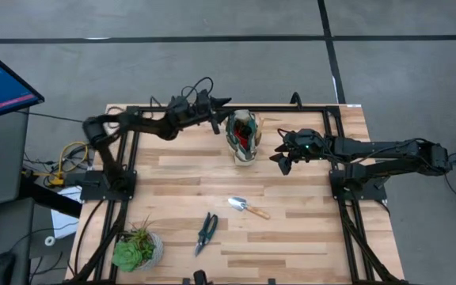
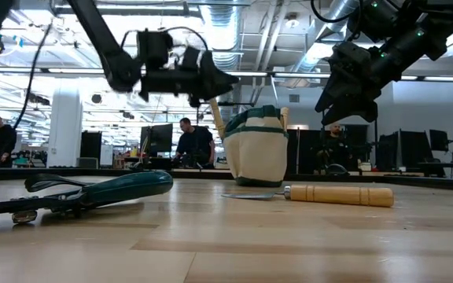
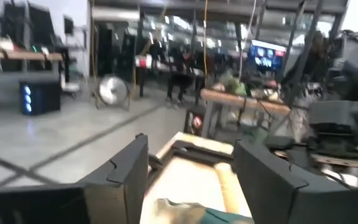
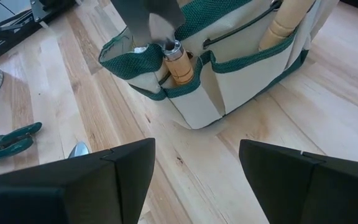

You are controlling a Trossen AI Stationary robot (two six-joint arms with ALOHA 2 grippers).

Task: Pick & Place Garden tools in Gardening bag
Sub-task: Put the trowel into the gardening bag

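Counting two tools out on the table [image 1: 291, 229] — one trowel [image 1: 248, 208] and one pair of pruning shears [image 1: 206, 233], near each other. Gardening bag [image 1: 243, 136] upright at the far edge, two wooden handles visible inside. Left gripper [image 1: 220, 103] just beside it, right gripper [image 1: 279, 161] nearby — both spread, empty. One potted plant [image 1: 137, 250].

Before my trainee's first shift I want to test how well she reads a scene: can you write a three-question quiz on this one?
1. True or false: the pruning shears are already in the gardening bag.
2. Which tool lies nearest the bag? A) trowel B) shears C) a rake
3. Fill in: both the left gripper and right gripper are ___ (open/shut), holding nothing.

Key: 1 false, they lie on the table; 2 A; 3 open.
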